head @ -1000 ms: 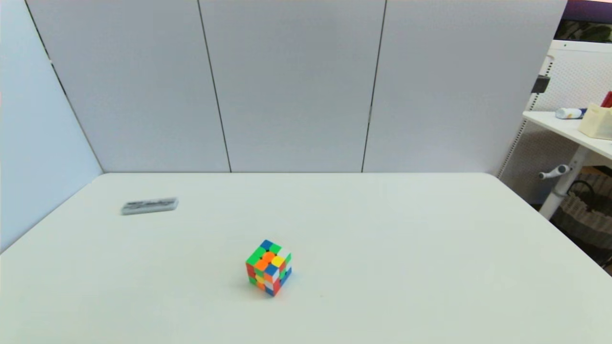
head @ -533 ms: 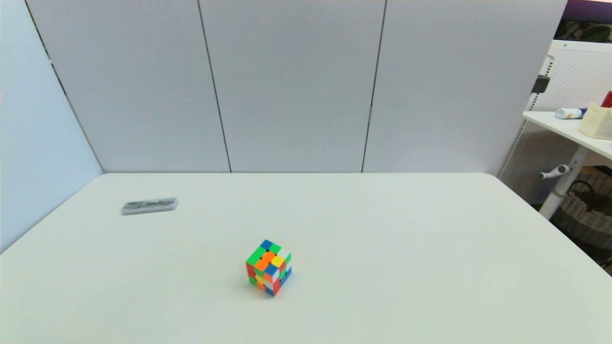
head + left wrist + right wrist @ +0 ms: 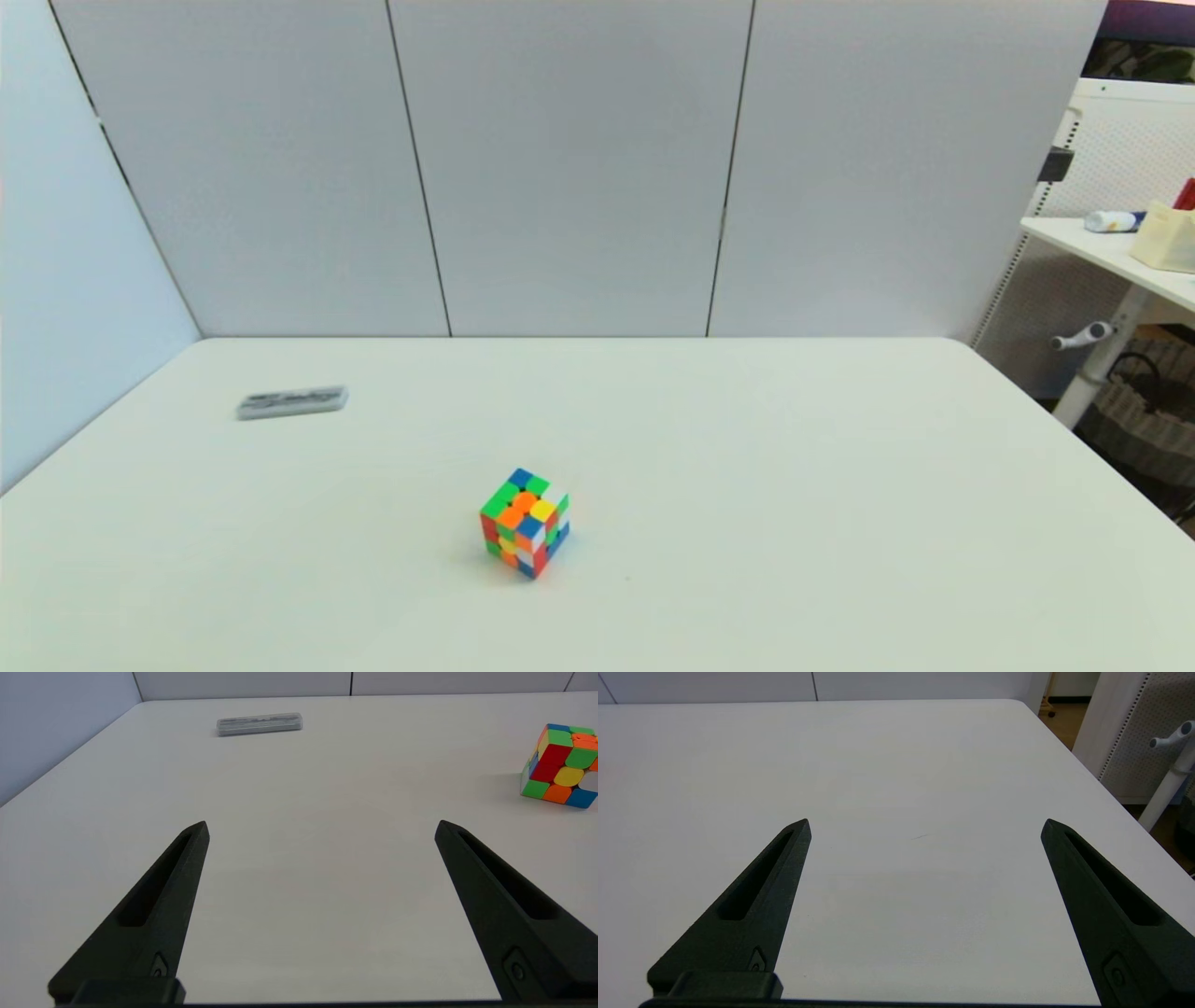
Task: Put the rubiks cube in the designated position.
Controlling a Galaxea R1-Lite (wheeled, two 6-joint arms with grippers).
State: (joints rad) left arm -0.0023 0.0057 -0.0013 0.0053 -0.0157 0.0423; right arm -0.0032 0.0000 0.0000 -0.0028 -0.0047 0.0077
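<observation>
The rubiks cube [image 3: 525,523] stands alone near the middle of the white table [image 3: 747,448], a corner turned toward me; the left wrist view catches it too [image 3: 560,765]. The designated position, a thin grey slab [image 3: 292,402] with dark markings, lies at the far left of the table, also visible as the slab [image 3: 259,724] in the left wrist view. Neither arm shows in the head view. My left gripper [image 3: 320,826] is open over bare table, the cube off to one side of it. My right gripper [image 3: 925,825] is open over bare table, with neither cube nor slab in its view.
Grey partition panels [image 3: 560,168] close off the back and left of the table. Beyond the table's right edge stands a white desk [image 3: 1120,252] with small items and a pegboard. The table's right edge [image 3: 1101,784] runs close to the right gripper.
</observation>
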